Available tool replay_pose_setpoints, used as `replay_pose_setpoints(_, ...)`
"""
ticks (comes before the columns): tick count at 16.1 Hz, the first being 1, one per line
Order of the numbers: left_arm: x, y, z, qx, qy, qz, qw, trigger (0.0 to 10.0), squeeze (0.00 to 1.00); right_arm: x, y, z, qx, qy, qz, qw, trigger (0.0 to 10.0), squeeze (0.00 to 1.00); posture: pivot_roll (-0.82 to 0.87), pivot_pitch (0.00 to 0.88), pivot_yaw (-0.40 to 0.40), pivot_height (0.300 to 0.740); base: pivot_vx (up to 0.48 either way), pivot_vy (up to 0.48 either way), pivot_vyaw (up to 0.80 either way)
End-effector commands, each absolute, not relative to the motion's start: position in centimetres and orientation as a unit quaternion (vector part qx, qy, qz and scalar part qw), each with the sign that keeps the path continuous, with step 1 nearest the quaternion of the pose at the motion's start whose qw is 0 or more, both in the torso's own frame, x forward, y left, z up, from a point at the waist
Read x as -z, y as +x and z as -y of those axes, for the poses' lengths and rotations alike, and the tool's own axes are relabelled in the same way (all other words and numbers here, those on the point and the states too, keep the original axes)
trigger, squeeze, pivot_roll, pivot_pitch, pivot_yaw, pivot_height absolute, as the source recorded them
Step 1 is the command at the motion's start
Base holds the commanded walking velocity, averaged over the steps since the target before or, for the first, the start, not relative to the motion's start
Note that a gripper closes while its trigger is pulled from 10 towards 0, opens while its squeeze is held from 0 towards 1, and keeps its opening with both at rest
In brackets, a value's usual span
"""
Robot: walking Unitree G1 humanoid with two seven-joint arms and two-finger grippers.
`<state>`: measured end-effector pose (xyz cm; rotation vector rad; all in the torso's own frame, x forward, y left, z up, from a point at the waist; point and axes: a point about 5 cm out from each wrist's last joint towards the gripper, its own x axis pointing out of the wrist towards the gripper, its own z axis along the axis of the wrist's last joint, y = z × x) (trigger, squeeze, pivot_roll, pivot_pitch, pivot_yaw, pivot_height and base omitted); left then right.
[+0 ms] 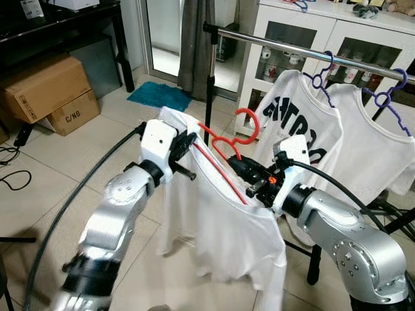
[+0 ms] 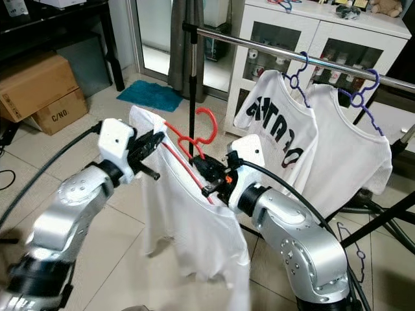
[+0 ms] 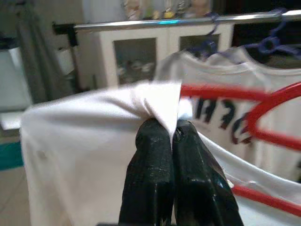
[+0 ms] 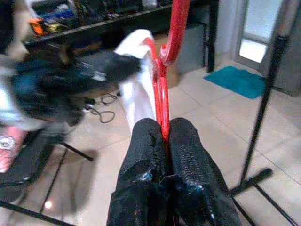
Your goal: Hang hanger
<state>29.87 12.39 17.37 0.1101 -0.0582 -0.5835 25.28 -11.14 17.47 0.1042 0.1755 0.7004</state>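
Our right gripper (image 4: 165,136) clamped the red hanger (image 1: 224,146), left gripper (image 3: 173,136) pinched the shirt (image 1: 220,227); we judged the hook needed lifting squarely over the rail (image 1: 292,48).

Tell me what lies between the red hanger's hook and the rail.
Nothing but air: in the left eye view the red hanger hook sits below the rail, unhooked, with only the white cabinet behind.

Metal rail (image 1: 285,48) carries two white shirts (image 1: 305,123) on purple hangers (image 1: 322,76); tiled floor (image 1: 65,162) holds cardboard boxes (image 1: 45,87), teal mat (image 1: 157,95).
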Motion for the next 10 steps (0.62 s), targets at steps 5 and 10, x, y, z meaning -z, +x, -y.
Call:
replay_pose_setpoints(5, -19.5, 29.8, -14.4, 0.235, 0.001, 0.072, 0.969, 0.0, 0.0, -16.9, 25.6, 11.8, -0.322, 0.028, -0.103, 0.941, 0.0, 0.0, 0.06, 0.0, -0.024, 0.74, 0.0, 0.0, 0.0)
replay_pose_setpoints(10, -18.7, 29.8, -16.0, 0.201, -0.11, 0.026, 0.973, 0.0, 0.0, -17.2, 25.6, 11.8, -0.327, 0.024, -0.093, 0.94, 0.0, 0.0, 0.06, 0.0, -0.025, 0.74, 0.0, 0.0, 0.0)
